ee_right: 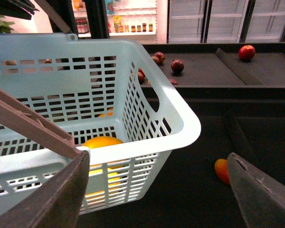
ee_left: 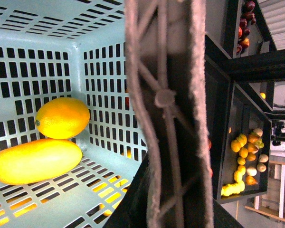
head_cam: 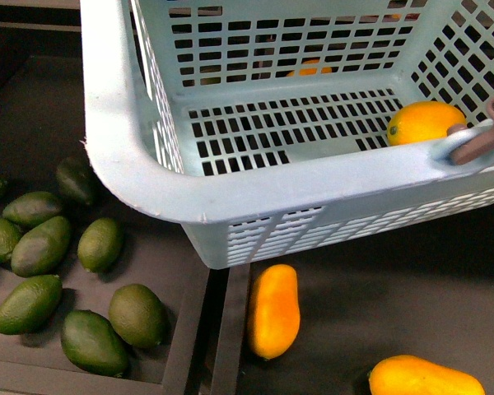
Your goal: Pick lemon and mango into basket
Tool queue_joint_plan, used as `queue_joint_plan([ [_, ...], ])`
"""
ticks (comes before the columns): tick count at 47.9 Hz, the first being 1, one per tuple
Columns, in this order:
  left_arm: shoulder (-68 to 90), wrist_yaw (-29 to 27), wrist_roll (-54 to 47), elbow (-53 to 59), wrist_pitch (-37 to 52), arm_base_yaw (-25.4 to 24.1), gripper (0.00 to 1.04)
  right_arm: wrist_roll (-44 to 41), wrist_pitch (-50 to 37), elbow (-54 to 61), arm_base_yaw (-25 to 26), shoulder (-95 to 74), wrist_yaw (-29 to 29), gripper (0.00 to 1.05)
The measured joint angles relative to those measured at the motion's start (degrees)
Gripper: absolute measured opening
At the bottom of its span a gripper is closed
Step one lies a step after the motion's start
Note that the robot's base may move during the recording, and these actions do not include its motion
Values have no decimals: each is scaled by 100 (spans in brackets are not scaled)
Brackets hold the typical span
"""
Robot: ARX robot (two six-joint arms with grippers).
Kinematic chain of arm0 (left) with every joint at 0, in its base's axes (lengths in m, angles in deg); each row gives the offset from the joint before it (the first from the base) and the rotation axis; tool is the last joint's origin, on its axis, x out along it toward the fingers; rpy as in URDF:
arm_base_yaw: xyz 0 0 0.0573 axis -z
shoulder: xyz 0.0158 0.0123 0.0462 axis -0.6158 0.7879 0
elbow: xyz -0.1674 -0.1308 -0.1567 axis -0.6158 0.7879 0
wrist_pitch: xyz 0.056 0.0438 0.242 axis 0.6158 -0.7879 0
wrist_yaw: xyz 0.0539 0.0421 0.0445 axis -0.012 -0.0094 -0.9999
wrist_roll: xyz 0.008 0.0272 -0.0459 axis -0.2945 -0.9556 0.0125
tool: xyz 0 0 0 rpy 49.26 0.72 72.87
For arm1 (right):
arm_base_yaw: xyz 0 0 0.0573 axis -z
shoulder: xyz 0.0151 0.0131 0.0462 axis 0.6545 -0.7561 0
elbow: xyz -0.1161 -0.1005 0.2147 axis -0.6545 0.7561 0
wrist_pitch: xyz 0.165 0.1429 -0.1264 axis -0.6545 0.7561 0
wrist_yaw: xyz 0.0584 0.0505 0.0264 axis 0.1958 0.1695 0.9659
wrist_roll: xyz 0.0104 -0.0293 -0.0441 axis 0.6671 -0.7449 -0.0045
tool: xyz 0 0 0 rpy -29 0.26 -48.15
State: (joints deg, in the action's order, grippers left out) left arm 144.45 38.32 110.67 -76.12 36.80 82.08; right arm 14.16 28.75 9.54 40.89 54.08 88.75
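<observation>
A lemon (ee_left: pixel 62 118) and a mango (ee_left: pixel 34 161) lie touching in a corner of the pale blue basket (head_cam: pixel 115 156), the mango on the slotted floor and the lemon against the wall just behind it. Both named fruits are in, so the placing step looks done; what remains, by this reading, is to move on with the basket, still carried by its hoop handle (ee_right: pixel 31 124).

The right gripper (ee_right: pixel 159 190) hangs outside the basket wall with its jaws spread wide and empty. The left gripper holds the basket up: its view is filled by the handle close up.

The basket hangs by its handle above a dark display bench. Green avocados (head_cam: pixel 41 244) crowd the near left tray, two more mangoes (head_cam: pixel 273 310) lie near the front edge, and red fruit (ee_right: pixel 246 52) sits at the far side before glass-doored coolers (ee_right: pixel 213 21).
</observation>
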Motion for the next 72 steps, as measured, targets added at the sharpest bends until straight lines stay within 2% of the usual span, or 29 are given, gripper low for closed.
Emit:
queue_joint_plan([
  [3, 4, 13, -24, 0, 0, 52, 5, 2, 7, 0, 0, 2, 0, 97],
  [9, 4, 175, 74, 0, 0, 68, 5, 0, 11, 0, 0, 9, 4, 96],
  [32, 9, -28, 2, 0, 0, 0, 5, 0, 17, 0, -4, 13, 7, 96],
  [72, 9, 20, -15, -4, 0, -7, 5, 0, 13, 0, -7, 4, 9, 96],
])
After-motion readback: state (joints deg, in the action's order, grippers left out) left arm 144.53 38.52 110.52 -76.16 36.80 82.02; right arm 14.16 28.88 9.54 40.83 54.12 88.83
